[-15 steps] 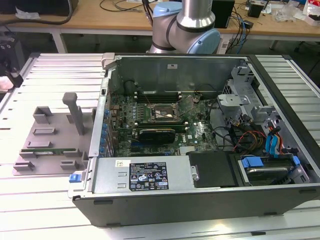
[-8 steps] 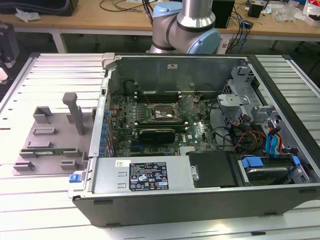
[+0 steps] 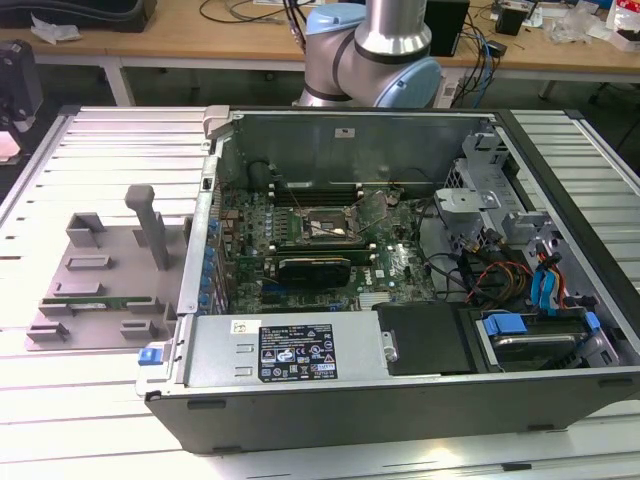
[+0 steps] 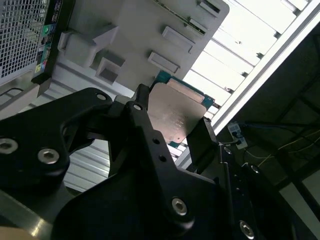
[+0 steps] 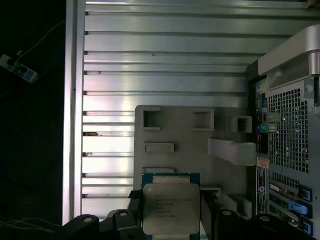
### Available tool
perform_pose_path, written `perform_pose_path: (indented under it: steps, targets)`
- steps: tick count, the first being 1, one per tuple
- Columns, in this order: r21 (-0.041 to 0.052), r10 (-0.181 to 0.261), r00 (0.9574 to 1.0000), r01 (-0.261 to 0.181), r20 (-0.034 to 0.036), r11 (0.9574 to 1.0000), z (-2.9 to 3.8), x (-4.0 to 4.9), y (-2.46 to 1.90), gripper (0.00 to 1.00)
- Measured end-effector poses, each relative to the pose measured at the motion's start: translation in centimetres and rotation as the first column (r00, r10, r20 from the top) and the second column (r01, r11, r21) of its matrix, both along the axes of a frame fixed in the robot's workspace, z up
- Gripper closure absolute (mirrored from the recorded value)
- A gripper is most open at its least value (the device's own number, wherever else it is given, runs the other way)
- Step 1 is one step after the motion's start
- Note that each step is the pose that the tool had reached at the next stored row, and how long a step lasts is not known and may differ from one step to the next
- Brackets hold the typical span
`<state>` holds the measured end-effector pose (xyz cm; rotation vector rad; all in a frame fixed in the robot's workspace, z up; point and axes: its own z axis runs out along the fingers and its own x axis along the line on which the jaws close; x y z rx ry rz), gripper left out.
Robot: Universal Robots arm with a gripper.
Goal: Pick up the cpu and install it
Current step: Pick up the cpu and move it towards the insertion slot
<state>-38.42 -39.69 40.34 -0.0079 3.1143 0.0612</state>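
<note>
The cpu (image 5: 171, 209), a flat square chip with a silver top and a green edge, sits between my gripper's (image 5: 171, 216) two black fingers (image 5: 134, 201), which are shut on its opposite sides. In the second wrist view the cpu (image 4: 175, 112) shows from an angle, with a finger (image 4: 142, 106) on each side of it. It hangs in the air above the grey fixture plate (image 5: 190, 135) on the slatted table. The open motherboard socket (image 3: 325, 226) lies inside the computer case (image 3: 300, 352) in the exterior view, with its metal lid (image 3: 372, 207) tilted up.
The grey fixture plate (image 3: 100, 275) stands at the exterior view's left with an upright post (image 3: 152, 225) and a green memory stick (image 3: 100, 297). The case's rear panel (image 5: 287, 150) is close beside the plate. The arm's base (image 3: 375, 50) rises behind the case. Cables and drive bays (image 3: 530, 280) fill the case's right side.
</note>
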Motion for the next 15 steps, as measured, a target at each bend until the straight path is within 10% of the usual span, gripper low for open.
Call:
perform_pose_path:
  steps: [15]
  targets:
    - [0.0000, 0.000, 1.0000, 0.000, 0.0000, 1.0000, 0.00, 5.73, 0.00, 0.45]
